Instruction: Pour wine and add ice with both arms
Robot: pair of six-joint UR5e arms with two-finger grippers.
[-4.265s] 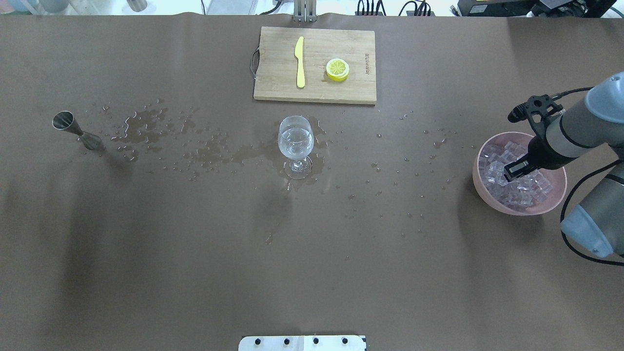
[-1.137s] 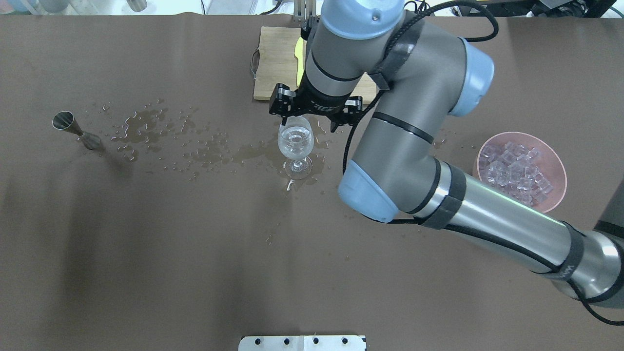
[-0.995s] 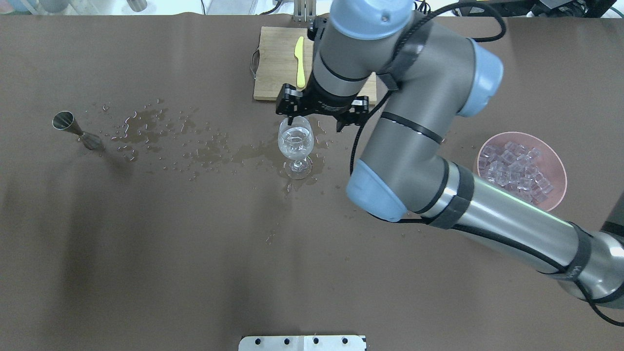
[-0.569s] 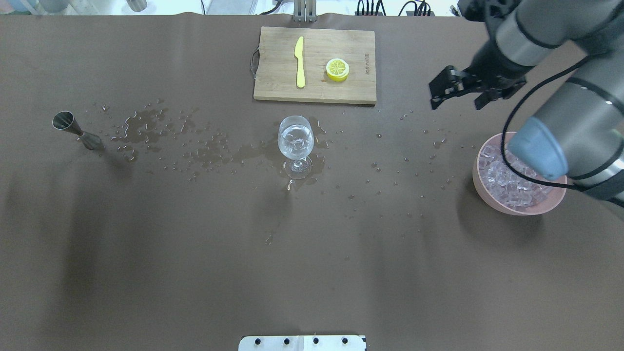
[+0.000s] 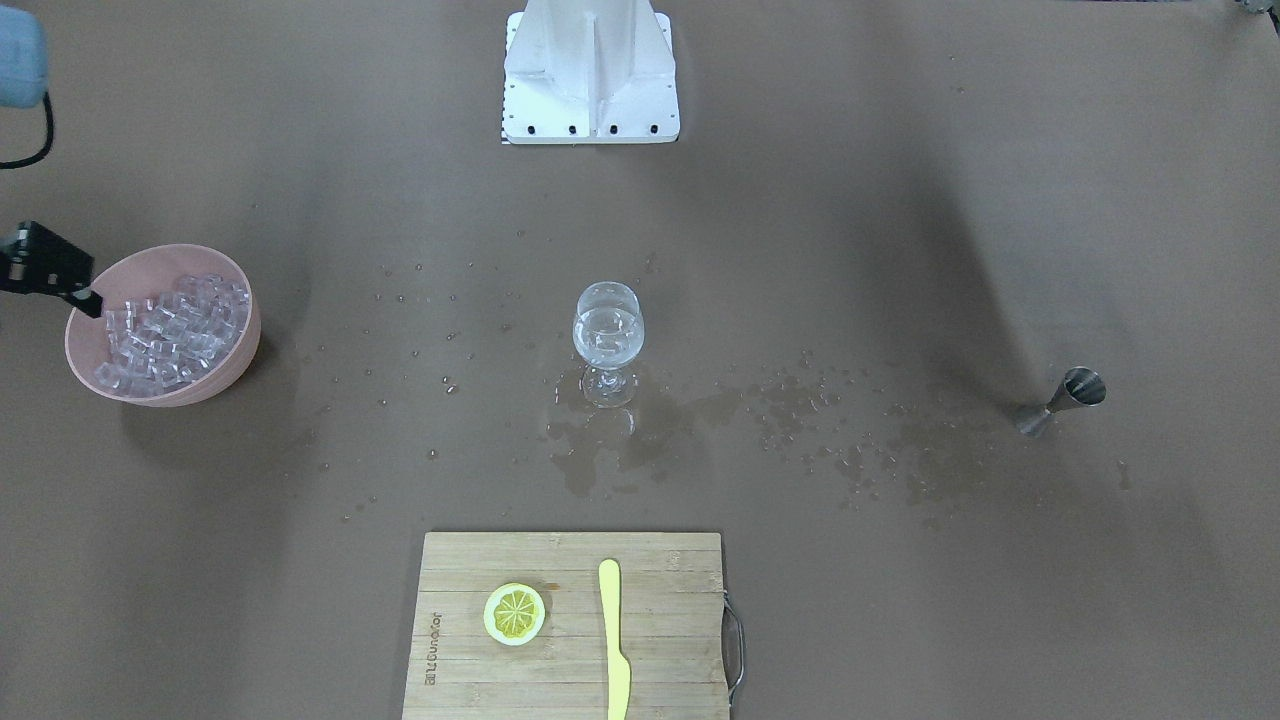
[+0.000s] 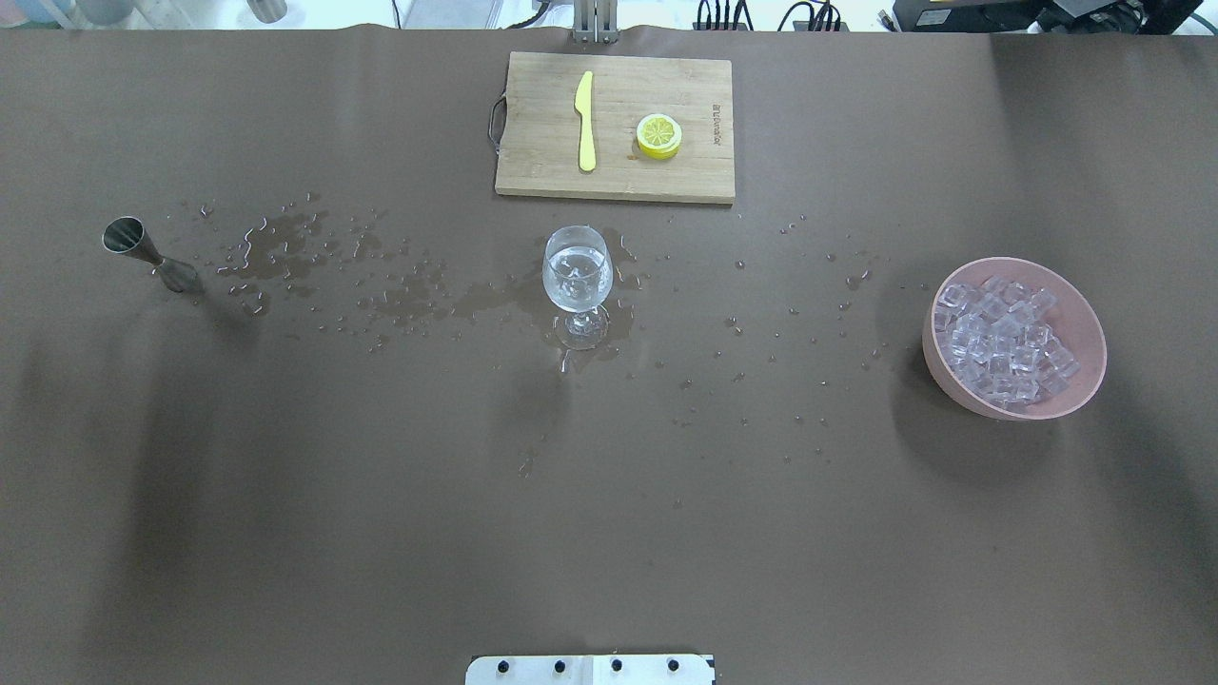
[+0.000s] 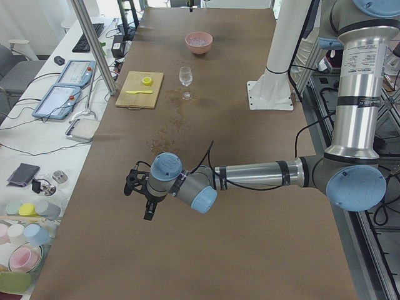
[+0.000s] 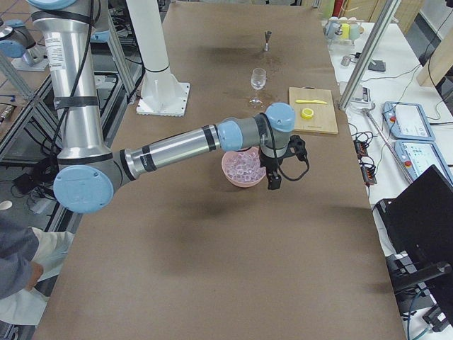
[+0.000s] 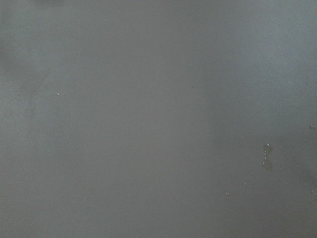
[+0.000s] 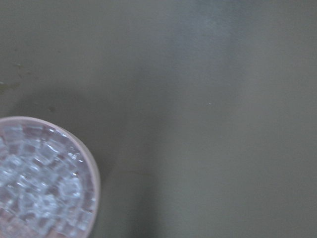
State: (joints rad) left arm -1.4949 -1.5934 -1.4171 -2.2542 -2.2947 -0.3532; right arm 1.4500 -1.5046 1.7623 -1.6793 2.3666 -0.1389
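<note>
A wine glass (image 6: 577, 276) stands upright at mid table, holding clear wine and a bit of ice (image 5: 608, 340). A pink bowl (image 6: 1085, 319) full of ice cubes (image 6: 1001, 341) sits at the right; it also shows in the right wrist view (image 10: 94, 183). My right gripper (image 8: 273, 180) hangs beside that bowl, off its outer side; only a black part of it (image 5: 45, 265) shows in the front view. It is open. My left gripper (image 7: 149, 209) hovers over bare table far from the glass; it is open.
A steel jigger (image 6: 143, 252) stands upright at the far left. A wooden cutting board (image 6: 666, 176) with a yellow knife (image 6: 585, 119) and a lemon slice (image 6: 658, 134) lies behind the glass. Spilled liquid (image 6: 285, 243) wets the mat between jigger and glass.
My right arm was over the glass, then swung back right and left the overhead view. The glass now holds ice. The jigger and bowl have not moved.
</note>
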